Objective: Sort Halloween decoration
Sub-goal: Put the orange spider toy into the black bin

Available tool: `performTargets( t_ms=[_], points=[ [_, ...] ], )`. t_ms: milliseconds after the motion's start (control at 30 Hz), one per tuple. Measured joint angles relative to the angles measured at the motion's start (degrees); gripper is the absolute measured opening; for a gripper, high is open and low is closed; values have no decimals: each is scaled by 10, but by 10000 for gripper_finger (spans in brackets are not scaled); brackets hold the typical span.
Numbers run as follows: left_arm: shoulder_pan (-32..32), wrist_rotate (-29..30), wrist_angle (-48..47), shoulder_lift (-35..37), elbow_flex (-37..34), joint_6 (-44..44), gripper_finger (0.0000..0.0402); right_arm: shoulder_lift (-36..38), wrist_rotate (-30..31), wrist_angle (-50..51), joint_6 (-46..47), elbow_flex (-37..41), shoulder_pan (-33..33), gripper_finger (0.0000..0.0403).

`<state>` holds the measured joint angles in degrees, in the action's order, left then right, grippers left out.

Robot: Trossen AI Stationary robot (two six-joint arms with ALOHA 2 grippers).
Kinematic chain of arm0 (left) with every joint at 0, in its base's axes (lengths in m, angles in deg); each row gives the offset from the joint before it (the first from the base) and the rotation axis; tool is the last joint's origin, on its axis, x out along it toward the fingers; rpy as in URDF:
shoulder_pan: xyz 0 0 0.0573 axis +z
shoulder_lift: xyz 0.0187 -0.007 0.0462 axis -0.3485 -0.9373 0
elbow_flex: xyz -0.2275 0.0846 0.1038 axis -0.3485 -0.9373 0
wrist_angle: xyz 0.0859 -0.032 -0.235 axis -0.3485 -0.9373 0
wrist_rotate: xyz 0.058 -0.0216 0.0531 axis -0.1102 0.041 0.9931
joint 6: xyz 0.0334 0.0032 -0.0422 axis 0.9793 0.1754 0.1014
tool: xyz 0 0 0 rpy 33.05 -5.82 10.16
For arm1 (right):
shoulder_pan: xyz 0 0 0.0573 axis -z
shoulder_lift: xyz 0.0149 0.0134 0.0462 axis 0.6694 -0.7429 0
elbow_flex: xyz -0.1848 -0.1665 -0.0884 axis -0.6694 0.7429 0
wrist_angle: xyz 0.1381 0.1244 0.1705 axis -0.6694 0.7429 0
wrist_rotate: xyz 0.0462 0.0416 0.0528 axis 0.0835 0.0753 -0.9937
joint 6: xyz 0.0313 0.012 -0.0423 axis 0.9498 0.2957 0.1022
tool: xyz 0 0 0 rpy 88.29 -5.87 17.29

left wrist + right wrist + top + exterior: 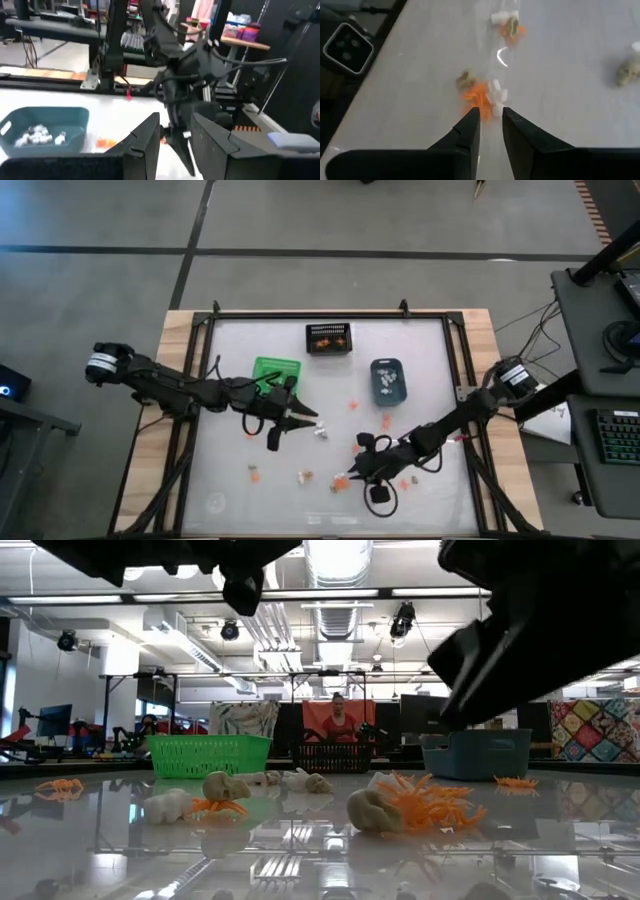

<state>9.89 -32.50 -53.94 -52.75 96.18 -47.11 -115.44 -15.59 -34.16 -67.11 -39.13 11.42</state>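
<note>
The Halloween decoration (341, 482) lies scattered over the near half of the table (230, 480): small orange, white and tan trinkets, with one cluster of an orange piece, white bits and a tan one just ahead of the right gripper (490, 120). Its fingers stand slightly apart with nothing between them, the tips close over the edge of that cluster. This looks like the approach to a pick, with the trinket not yet gripped. The next move likely calls for lowering the fingers around a single piece, so the neighbours touching it are not dragged along, then closing and lifting.

The right arm reaches in low from its side, stretched diagonally across the table with the wrist tipped down.

The left gripper (290, 418) hangs above the table's middle, its fingers also slightly apart and empty, a few white trinkets (320, 430) just beyond their tips. Its arm stretches out nearly straight.

Beyond both sets of fingers sit the green bin (274, 370), the black mesh bin (329, 338) holding orange pieces, and the blue-grey bin (390, 380) holding white ones.
</note>
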Motion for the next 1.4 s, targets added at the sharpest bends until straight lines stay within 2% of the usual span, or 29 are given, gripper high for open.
performTargets(
  t_ms=[300, 467, 767, 1400],
  points=[
    [-37, 26, -7, -6, -12, -4, 94, -10, 0, 2, 32, -23, -5, 161],
    [-63, 50, -5, -12, -14, 0, 94, -21, 1, -3, 39, -31, -14, 188],
    [-102, 61, -4, -24, -14, 31, 94, -42, 9, -7, 68, -31, -20, 189],
    [-107, 63, 1, -27, -14, 31, 94, -92, 47, -15, 85, -30, -28, 187]
  ],
)
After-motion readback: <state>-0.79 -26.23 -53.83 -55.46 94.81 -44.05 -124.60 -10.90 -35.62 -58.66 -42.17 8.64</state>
